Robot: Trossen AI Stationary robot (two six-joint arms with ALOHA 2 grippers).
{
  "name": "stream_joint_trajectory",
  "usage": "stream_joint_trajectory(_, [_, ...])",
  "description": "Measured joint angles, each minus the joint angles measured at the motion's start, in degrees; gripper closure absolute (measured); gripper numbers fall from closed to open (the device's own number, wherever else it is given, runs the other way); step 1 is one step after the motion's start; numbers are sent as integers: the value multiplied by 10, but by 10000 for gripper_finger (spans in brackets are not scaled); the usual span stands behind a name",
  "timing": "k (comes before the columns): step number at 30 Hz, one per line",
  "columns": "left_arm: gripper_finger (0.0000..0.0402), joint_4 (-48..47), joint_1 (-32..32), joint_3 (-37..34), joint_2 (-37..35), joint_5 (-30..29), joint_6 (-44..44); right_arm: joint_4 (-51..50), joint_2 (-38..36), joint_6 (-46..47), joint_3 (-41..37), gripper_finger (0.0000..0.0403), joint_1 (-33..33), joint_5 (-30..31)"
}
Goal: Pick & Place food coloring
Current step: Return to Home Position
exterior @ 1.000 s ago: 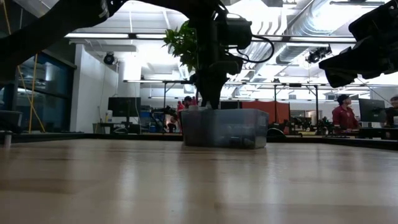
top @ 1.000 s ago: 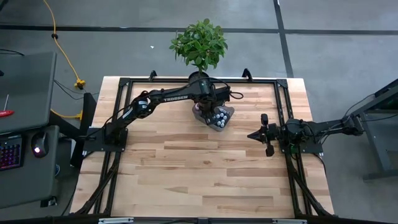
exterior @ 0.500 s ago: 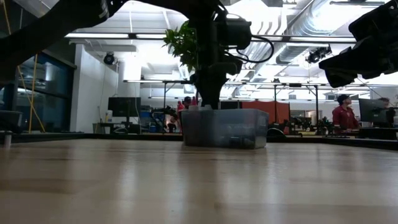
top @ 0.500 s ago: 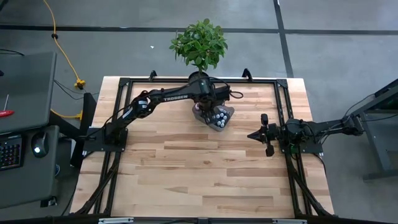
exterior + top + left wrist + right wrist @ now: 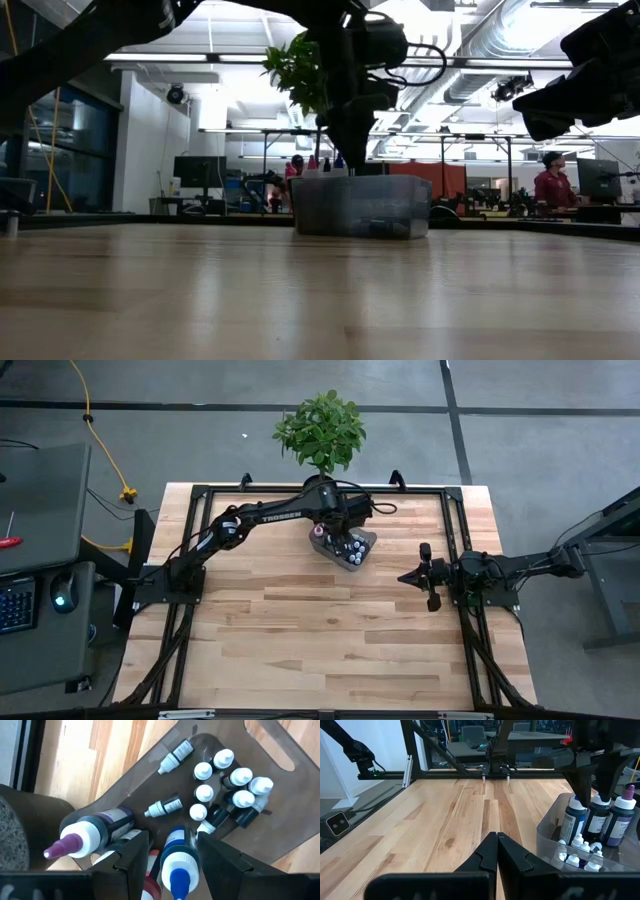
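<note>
Clear plastic walls of the bin hold the food coloring at the far middle of the table, just on the near side of the plant. We see no bottle lying out on the wood, so we judge the picking and placing done and the step in hand to be the pull-back to rest.

The left gripper hangs right over the bin, with its tips at about the height of the tall bottle tops. Its fingers are spread. The blue-tipped bottle shows in the gap between them, but neither finger seems to press on it, so we take it as let go. The right gripper waits at the right side of the table, well apart from the bin, with its fingers pressed together and pointing left.

For the next move we would want a straight lift until both fingers are clear of the tall nozzles, and only then a swing back toward the left edge. A sideways start could tip a bottle over.

The blue-tipped bottle and the purple-tipped bottle stand upright, long axis vertical and nozzles up. Most of the small bottles stand clustered with white caps up. About four of them lie on their sides, long axis flat along the bin's floor.
</note>
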Motion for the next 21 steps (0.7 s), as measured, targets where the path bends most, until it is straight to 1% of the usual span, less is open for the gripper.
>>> stream_joint_trajectory(6, [238, 10, -5, 0, -11, -2, 13, 0, 0, 0, 0, 400, 0, 0])
stream_joint_trajectory(13, [238, 52, -18, 1, -68, 5, 42, 2, 1, 0, 0, 400, 0, 0])
stream_joint_trajectory(16, [238, 66, -28, 1, -98, 21, 49, 2, 3, 0, 0, 400, 0, 0])
stream_joint_trajectory(19, [238, 74, -40, 1, -126, 50, 52, 0, 5, 0, 0, 400, 0, 0])
stream_joint_trajectory(21, [238, 67, -48, 1, -143, 65, 61, 0, 7, 0, 0, 400, 0, 0])
